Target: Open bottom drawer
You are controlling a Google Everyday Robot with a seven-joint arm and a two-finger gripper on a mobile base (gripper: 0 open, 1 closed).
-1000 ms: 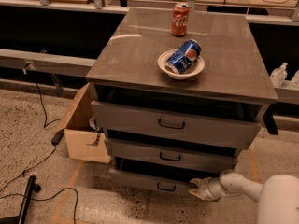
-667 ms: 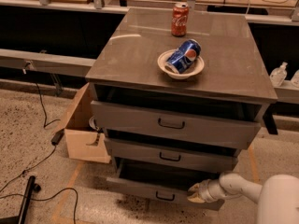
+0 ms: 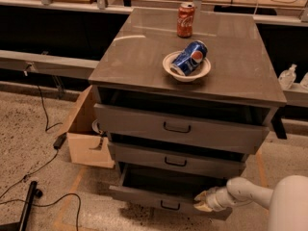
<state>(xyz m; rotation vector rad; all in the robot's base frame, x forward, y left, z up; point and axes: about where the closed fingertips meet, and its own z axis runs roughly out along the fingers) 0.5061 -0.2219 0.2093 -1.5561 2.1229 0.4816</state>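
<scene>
Tool (image 3: 206, 202) sits low at the R end of the bottom drawer (image 3: 139, 196), right against its front edge, w/ the pale arm (image 3: 250, 191) coming in from the lower R corner. It's part open and not holding anything. The bottom drawer is the lowest of 3 grey fronts on the desk (image 3: 130, 61) and juts out farther than the 2 above it, its dark interior showing. Its small black loop handle (image 3: 170, 206) is just L of the tool. Mid drawer (image 3: 144, 155) and top drawer (image 3: 134, 121) stick out only a bit. On the desk: white bowl (image 3: 169, 67) w/ a blue Pepsi can (image 3: 188, 58) lying in it, and a red can (image 3: 185, 19) upright behind. Open cardboard box (image 3: 86, 148) on the floor, L of the desk.
</scene>
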